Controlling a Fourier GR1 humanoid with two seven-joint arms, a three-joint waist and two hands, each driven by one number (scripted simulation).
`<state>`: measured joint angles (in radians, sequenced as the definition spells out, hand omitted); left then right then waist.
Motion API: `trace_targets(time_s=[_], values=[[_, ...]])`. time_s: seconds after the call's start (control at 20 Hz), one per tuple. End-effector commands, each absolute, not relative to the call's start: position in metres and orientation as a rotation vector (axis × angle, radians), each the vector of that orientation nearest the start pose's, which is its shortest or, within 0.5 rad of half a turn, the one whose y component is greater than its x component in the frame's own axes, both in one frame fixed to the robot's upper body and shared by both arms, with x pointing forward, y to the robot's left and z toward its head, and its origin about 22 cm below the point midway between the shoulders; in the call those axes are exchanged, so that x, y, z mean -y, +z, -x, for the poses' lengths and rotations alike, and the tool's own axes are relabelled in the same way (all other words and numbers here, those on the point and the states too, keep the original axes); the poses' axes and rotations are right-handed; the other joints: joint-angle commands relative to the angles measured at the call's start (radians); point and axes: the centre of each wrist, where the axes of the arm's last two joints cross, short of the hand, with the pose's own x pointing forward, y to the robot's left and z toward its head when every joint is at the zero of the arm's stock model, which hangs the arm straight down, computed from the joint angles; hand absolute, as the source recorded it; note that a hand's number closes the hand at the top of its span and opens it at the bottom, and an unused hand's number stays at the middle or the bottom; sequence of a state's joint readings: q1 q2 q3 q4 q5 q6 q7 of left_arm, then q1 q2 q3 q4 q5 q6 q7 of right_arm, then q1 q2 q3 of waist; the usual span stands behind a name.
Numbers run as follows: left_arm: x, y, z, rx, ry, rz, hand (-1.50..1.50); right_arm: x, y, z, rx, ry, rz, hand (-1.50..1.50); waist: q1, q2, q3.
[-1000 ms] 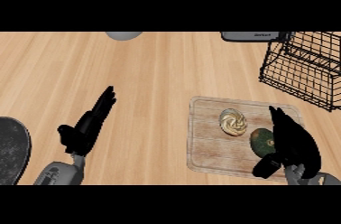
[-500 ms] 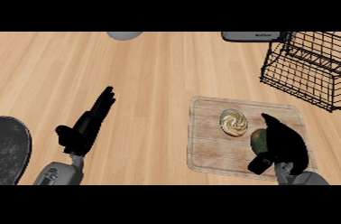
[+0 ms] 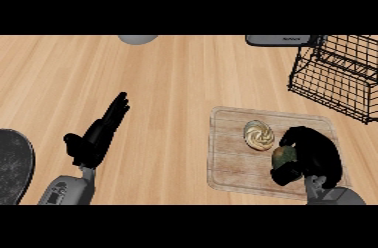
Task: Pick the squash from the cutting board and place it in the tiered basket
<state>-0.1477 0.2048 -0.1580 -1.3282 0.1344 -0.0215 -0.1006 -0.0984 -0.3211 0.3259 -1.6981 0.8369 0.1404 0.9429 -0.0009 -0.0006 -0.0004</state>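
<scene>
A dark green squash (image 3: 283,156) lies on the wooden cutting board (image 3: 230,162) at the lower right. My right hand (image 3: 316,154) curls round it, fingers over its far side and thumb at its near side, hiding most of it. Beside it on the board sits a pale swirled pastry (image 3: 258,135). The black wire tiered basket (image 3: 336,74) stands at the far right, beyond the board. My left hand (image 3: 96,134) rests open on the left, fingers straight and pointing away.
A dark round pan (image 3: 13,164) shows at the left edge. A grey bowl (image 3: 137,39) and a grey appliance (image 3: 284,40) sit at the counter's far edge. Bare wood lies between the board and the basket.
My right hand's fingers have curled down from upright and closed round the squash. The left hand has stayed in place.
</scene>
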Motion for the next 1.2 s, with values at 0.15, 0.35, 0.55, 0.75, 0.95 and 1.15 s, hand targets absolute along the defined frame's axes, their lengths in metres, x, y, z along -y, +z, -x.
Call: trace_targets(time_s=[0.15, 0.35, 0.55, 0.75, 0.95, 1.15], values=[[-0.242, -0.013, -0.26, 1.531, -0.224, 0.071, 0.0, 0.209, 0.043, -0.254, 0.814, 0.768, 1.054, 1.5, 0.003, 0.0, 0.0], [-0.252, -0.024, -0.26, 1.534, -0.198, 0.058, 0.0, 0.296, 0.07, -0.22, 0.827, 0.757, 1.129, 1.5, -0.027, -0.002, 0.001], [-0.255, -0.02, -0.257, 1.515, -0.164, 0.019, 0.0, 0.406, 0.08, -0.211, 0.705, 0.74, 1.218, 1.5, -0.083, 0.002, 0.01], [-0.256, -0.028, -0.249, 1.515, -0.147, 0.026, 0.0, 0.47, 0.124, -0.205, 0.934, 0.538, 1.197, 1.5, -0.07, -0.009, 0.008], [-0.25, -0.023, -0.255, 1.524, -0.173, 0.042, 0.0, 0.506, 0.154, -0.198, 1.231, 0.361, 1.08, 1.5, -0.059, -0.011, 0.007], [-0.233, -0.021, -0.261, 1.534, -0.203, 0.07, 0.0, 0.55, 0.205, -0.185, 1.384, 0.362, 1.08, 1.5, -0.018, -0.001, 0.003]])
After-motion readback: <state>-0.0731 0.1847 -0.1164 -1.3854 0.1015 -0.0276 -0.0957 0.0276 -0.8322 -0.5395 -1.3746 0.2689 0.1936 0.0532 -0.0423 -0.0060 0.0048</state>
